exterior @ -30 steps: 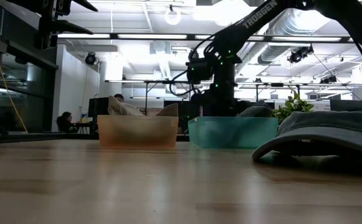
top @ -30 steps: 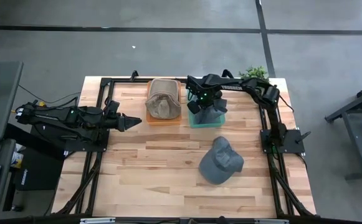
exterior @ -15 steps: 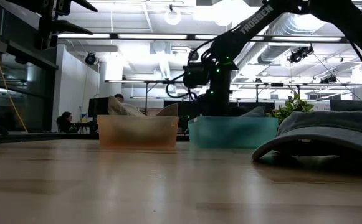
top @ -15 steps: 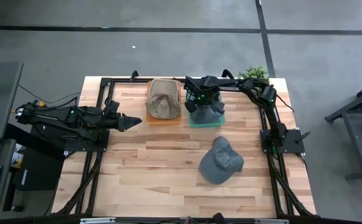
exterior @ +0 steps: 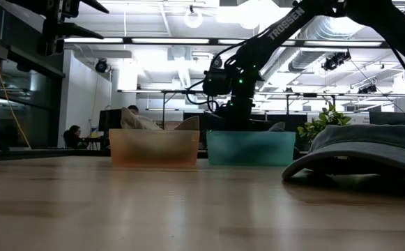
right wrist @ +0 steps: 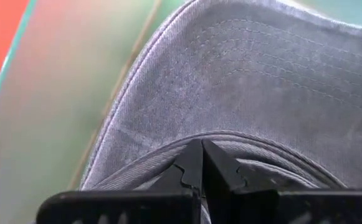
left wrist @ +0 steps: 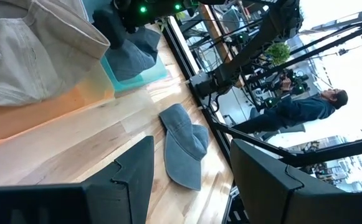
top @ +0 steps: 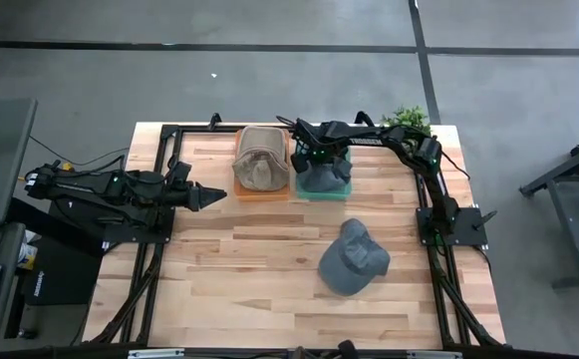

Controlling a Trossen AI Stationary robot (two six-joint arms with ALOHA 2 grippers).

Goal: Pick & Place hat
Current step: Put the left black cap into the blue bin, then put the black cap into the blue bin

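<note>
Looking across the table [top: 269,279] from its near edge, you first meet a grey cap [top: 352,257] lying flat on the wood at the right side, brim toward the near edge, well apart from both arms; in the low view it fills the right foreground [exterior: 366,157].

Farther back, your left gripper [top: 213,196] hovers over the left part of the table, pointing toward the middle. Its fingers [left wrist: 134,171] stand spread with nothing between them, and through the gap the left wrist view shows the grey cap [left wrist: 182,146] on the wood.

At the far edge two bins sit side by side, touching or nearly so. The orange bin [top: 262,189] on the left holds a tan hat [top: 261,160], which rises above the rim in the low view [exterior: 159,123]. The teal bin [top: 321,192] on the right holds a second grey hat [top: 325,178]. Your right gripper [top: 314,160] reaches down into that teal bin from the right arm stretched along the far edge. Its fingers [right wrist: 193,168] are pressed together with nothing between them, pushing against the grey hat at the band under the crown.

Beyond the far right corner stands a small green plant [top: 406,117].
</note>
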